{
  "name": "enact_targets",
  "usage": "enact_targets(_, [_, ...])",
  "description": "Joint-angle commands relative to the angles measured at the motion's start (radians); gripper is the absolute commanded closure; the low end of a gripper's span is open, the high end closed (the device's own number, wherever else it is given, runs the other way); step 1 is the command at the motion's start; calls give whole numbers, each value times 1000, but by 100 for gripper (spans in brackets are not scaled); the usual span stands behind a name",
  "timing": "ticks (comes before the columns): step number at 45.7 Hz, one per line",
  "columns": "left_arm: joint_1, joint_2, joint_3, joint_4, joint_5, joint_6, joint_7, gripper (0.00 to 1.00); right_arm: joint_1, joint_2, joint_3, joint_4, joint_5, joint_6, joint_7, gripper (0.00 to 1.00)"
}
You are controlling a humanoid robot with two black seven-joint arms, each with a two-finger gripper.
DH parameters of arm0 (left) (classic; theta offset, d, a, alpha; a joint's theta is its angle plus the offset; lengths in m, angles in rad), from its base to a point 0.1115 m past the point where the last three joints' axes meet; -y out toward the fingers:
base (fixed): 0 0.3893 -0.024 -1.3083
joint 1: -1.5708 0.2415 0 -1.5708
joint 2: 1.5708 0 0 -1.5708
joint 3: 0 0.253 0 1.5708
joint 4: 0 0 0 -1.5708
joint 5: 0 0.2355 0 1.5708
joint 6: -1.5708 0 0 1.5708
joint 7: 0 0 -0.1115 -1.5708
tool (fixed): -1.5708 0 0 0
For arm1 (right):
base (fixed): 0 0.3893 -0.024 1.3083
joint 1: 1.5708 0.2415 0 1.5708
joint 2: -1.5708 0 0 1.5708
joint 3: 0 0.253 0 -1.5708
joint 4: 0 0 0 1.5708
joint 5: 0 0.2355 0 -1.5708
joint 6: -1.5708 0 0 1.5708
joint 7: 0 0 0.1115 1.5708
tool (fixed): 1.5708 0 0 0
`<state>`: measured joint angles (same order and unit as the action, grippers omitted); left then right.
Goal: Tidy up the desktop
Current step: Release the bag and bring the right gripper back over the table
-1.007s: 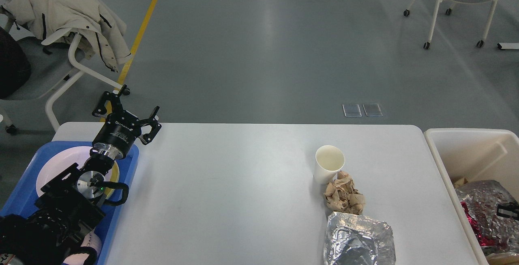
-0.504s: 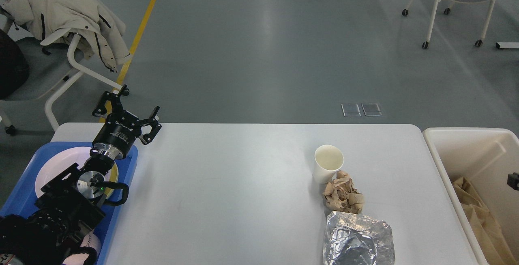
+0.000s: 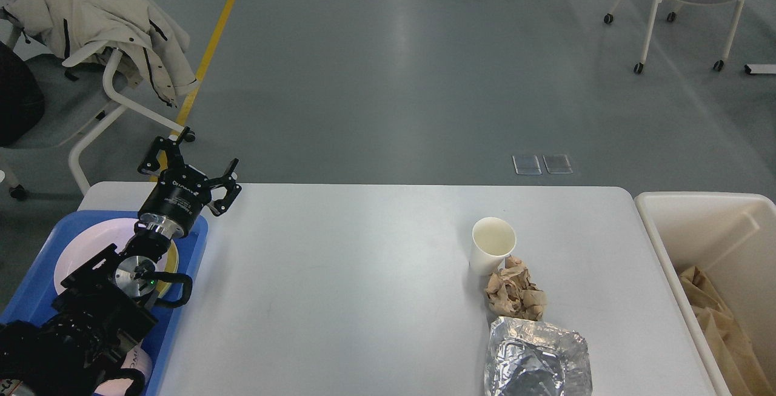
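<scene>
A second ago a crumpled silver-and-red wrapper filled the near end of the cream bin (image 3: 697, 226) with a dark bit of our right arm beside it; now both are gone from sight and only brown paper (image 3: 706, 311) shows in the bin's bottom — so we judge that piece of rubbish dropped and settled out of view, and the right arm has drawn back beyond the frame, its gripper not visible at all. Our left gripper (image 3: 189, 165) has not stirred: it hangs over the far left corner of the tabletop (image 3: 339, 275), just past the blue tray (image 3: 45, 250) that holds a white plate (image 3: 91, 244), with its fingers spread wide and nothing between them. The tabletop itself lies straight ahead of us, bare across its middle, but not yet tidy — a white paper cup (image 3: 492, 244) stands upright toward the right, a wad of brown paper (image 3: 515, 296) touches its base, and a crinkled foil bag (image 3: 536, 356) lies just nearer us. Three things are left to clear, all close to the bin, so the right arm seems the likelier one to fetch them.
</scene>
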<state>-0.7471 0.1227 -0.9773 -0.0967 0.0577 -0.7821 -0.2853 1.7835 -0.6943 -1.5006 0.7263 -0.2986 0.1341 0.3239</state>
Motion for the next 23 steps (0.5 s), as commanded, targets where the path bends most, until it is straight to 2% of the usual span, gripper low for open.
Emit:
enact_targets(1, [0, 0, 0, 0, -1, 0, 0, 0, 324, 42, 5, 299, -56, 189, -2, 0])
enact_targets(5, [0, 0, 0, 0, 1, 0, 0, 0, 482, 52, 74, 474, -56, 330, -3, 0])
enact_targets(9, [0, 0, 0, 0, 1, 0, 0, 0, 562, 41, 192, 643, -66, 505, -14, 0])
enact_targets(12, [2, 0, 0, 0, 1, 0, 0, 0, 588, 45, 261, 751, -68, 590, -29, 0])
enact_targets(17, [2, 0, 0, 0, 1, 0, -2, 0, 628, 108, 292, 886, -71, 596, -109, 0])
enact_targets(23, [2, 0, 0, 0, 1, 0, -5, 0, 593, 271, 293, 914, -71, 535, -137, 0])
